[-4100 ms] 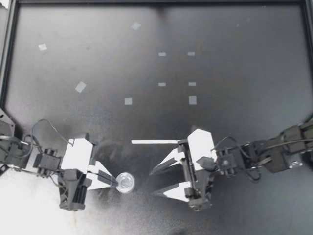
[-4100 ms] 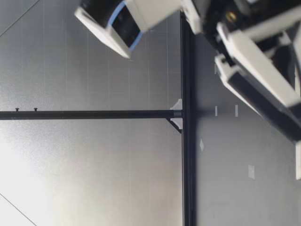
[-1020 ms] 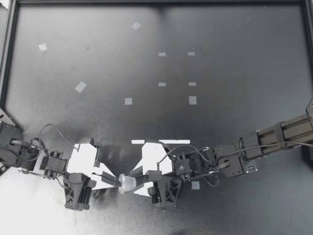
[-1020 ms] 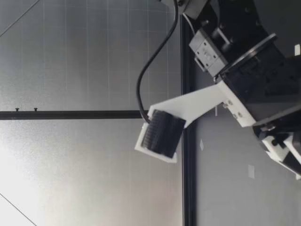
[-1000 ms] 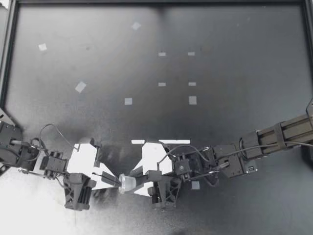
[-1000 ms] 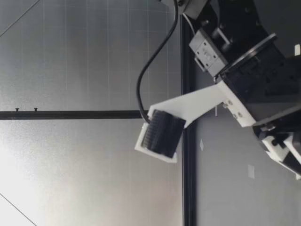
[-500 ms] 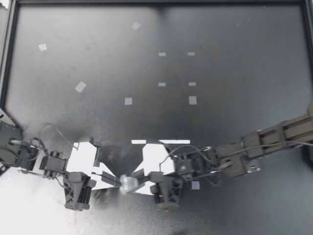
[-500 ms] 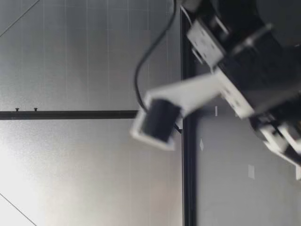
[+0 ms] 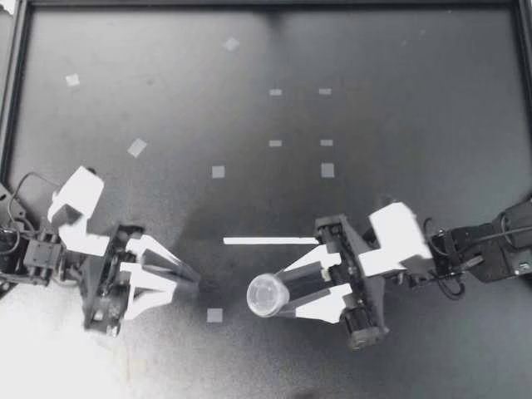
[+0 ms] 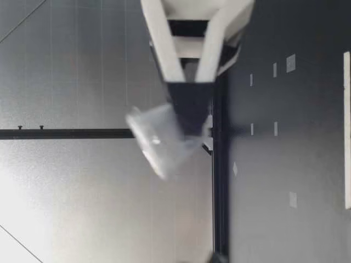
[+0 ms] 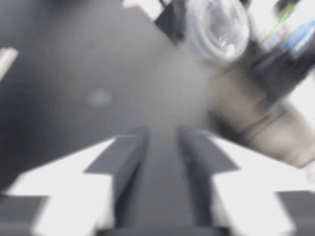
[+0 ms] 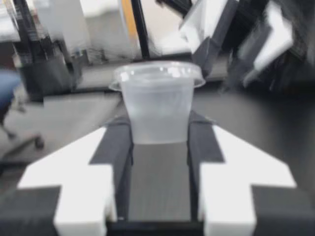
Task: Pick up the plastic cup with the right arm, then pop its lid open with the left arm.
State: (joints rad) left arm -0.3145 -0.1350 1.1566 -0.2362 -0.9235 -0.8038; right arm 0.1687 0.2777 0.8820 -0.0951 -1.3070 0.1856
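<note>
My left gripper (image 9: 188,284) stands open and empty near the table's front left, its tips pointing toward the cup. My right gripper (image 9: 281,294) is shut on a small clear plastic cup (image 9: 268,294), whose rim faces up. In the right wrist view the cup (image 12: 157,101) sits between the dark pads (image 12: 118,142), with the left arm blurred ahead of it. The left wrist view has my left gripper (image 11: 162,140) with nothing between its fingers and the cup (image 11: 216,27) ahead. The low view shows my right gripper (image 10: 189,109) holding the cup (image 10: 156,139) above the table.
A long white tape strip (image 9: 270,240) lies on the black table between the arms. A small tape square (image 9: 214,314) lies in front of the left gripper, and several more dot the far half. A black frame (image 9: 10,100) edges the table.
The left gripper has let go of the cup, opened and risen. The right gripper, shut on the cup, has pulled right and lifted it.
</note>
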